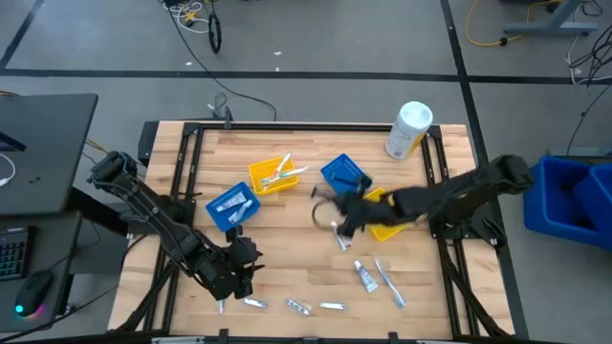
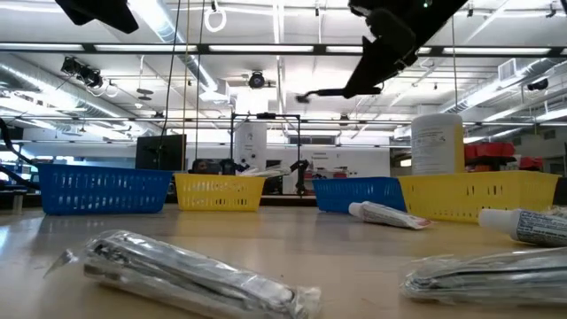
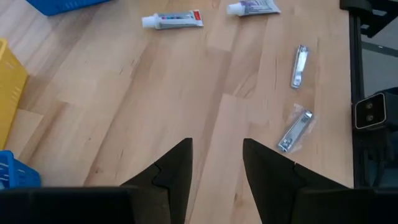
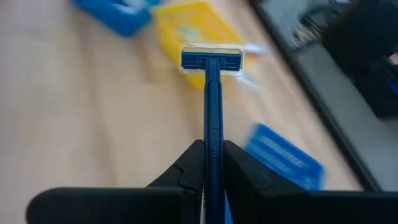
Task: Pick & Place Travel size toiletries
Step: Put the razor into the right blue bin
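Observation:
My right gripper (image 1: 346, 212) hovers over the table's middle, between a blue bin (image 1: 344, 174) and a yellow bin (image 1: 387, 218), shut on a dark blue razor (image 4: 211, 112). In the low view the razor (image 2: 321, 91) sticks out level, high above the table. My left gripper (image 3: 216, 163) is open over bare wood near the table's near-left part (image 1: 247, 258). Ahead of it lie two small toothpaste tubes (image 3: 172, 20) (image 3: 252, 7) and two wrapped silver items (image 3: 295, 130) (image 3: 300, 65), all flat on the wood. My right gripper pinches the razor's slim handle (image 4: 212, 144) between its two fingers, which lie along the handle. The head (image 4: 211, 60) points away from the gripper, well past the fingertips. The razor is lifted clear of the table and held about level.
A second yellow bin (image 1: 271, 177) and a second blue bin (image 1: 232, 205) holding small items sit left of centre. A large white container (image 1: 409, 129) stands at the far right. More wrapped items (image 1: 298, 306) lie along the near edge.

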### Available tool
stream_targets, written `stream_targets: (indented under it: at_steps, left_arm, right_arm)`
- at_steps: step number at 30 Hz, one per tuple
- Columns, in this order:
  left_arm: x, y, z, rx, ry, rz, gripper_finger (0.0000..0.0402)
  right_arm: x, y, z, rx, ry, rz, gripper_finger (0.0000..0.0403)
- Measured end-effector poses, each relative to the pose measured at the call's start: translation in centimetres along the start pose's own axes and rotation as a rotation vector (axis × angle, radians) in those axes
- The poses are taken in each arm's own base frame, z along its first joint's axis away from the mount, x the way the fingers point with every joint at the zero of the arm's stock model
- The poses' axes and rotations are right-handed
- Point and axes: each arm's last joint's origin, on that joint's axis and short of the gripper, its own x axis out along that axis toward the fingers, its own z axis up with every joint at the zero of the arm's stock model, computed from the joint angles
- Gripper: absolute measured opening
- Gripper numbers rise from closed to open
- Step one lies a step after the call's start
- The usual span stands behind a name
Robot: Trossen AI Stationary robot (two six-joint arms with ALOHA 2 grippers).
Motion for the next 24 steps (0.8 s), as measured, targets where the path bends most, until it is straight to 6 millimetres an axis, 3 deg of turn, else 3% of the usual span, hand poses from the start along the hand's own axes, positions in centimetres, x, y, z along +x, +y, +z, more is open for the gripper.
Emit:
stream_targets:
  at_steps: [4,12,17,24]
  left_arm:
    - [0.0,0.0,0.0,0.000,-0.013,0.011,0.0149]
    - [0.0,0.1,0.1,-0.005,-0.040,0.029,0.0149]
    - [0.0,0.0,0.2,-0.013,-0.047,0.021,0.0149]
    - [0.1,0.2,0.5,-0.032,-0.108,0.077,0.0149]
  right_arm:
    - [0.2,-3.9,-0.6,0.082,0.078,-0.086,0.0051]
    - [3.7,-8.3,-4.2,0.182,0.274,-0.067,0.0052]
    - [5.1,-9.6,-6.2,0.239,0.301,-0.048,0.0052]
    - [7.0,-9.3,-8.5,0.288,0.261,0.111,0.0053]
